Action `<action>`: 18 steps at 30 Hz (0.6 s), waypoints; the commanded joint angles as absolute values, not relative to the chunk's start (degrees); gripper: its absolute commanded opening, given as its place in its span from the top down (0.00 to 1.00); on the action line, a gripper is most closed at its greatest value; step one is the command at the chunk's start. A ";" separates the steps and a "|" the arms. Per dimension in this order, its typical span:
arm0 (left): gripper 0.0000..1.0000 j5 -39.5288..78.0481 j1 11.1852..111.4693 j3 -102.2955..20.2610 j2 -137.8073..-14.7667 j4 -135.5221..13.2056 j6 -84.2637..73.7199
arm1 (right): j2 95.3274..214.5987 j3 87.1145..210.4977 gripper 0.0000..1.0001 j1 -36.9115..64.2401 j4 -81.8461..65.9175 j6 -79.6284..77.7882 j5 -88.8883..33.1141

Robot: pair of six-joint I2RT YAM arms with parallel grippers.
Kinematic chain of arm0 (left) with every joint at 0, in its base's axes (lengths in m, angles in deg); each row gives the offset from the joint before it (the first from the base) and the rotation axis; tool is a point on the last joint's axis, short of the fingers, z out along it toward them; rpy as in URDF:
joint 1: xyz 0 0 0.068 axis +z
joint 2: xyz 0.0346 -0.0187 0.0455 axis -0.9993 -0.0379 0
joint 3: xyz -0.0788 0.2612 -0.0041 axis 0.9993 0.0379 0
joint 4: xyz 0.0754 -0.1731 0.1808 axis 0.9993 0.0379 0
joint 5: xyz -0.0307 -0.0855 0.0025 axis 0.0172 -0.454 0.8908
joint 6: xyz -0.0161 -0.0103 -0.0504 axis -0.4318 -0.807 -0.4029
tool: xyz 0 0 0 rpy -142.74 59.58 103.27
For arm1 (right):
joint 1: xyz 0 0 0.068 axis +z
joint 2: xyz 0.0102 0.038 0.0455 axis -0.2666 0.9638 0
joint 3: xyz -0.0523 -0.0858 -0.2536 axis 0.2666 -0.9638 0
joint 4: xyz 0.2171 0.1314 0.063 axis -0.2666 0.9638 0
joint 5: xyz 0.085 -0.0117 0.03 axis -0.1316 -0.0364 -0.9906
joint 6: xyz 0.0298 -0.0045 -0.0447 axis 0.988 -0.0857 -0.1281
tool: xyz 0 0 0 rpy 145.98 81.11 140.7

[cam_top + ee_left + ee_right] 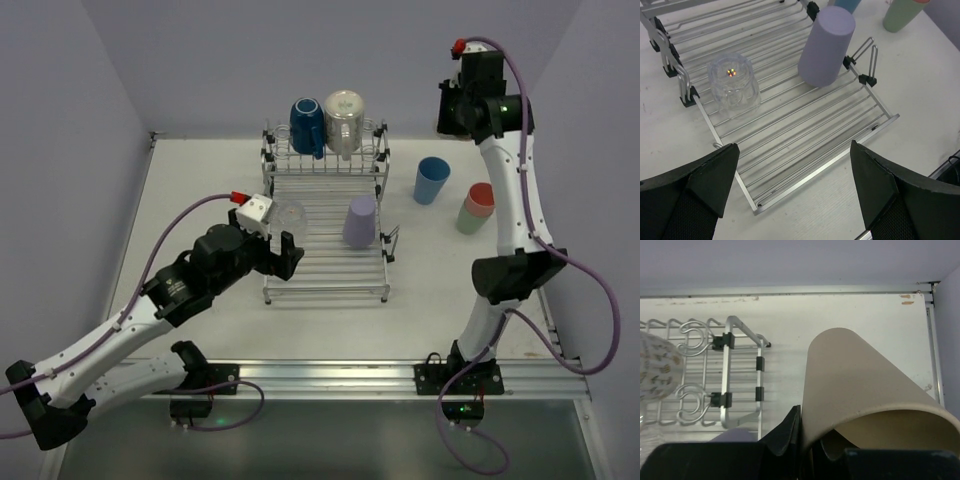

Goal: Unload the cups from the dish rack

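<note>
Left fingers (282, 255): yours, spread wide and holding nothing, above the dish rack's near left corner.
Dish rack (325, 275): mid-counter (200, 200), running near to far.
Rack slats: clear tumbler (732, 87) on the left and lavender cup (826, 45) on the right, both upside down and apart.
Far tier: dark-blue mug (307, 125) just beside the white patterned mug (343, 122).
Counter right of rack: light blue cup (432, 180); farther right, pink cup (481, 198) stacked with green cup (468, 220).
Right fingers (807, 440): pinching the tan cup (860, 385) by its wall, raised at the far right.
</note>
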State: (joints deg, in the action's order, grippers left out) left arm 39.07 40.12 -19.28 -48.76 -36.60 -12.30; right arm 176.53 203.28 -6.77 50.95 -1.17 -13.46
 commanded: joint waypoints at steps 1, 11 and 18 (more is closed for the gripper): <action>0.00 35.00 40.01 -20.27 -50.53 -37.34 -9.42 | 181.18 212.82 1.00 -7.29 64.12 -9.21 -12.77; 0.00 33.32 40.01 -17.01 -54.67 -44.11 -12.41 | 191.21 211.16 1.00 -7.82 63.95 -11.16 -14.09; 0.00 32.53 40.01 -15.61 -56.51 -48.33 -14.61 | 193.85 207.82 1.00 -7.99 62.28 -11.87 -15.50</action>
State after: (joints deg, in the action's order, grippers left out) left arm 34.50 40.12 -15.98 -55.99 -43.83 -13.48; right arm 193.25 207.97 -7.67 56.74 -3.22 -12.50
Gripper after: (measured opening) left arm 0.997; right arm 0.135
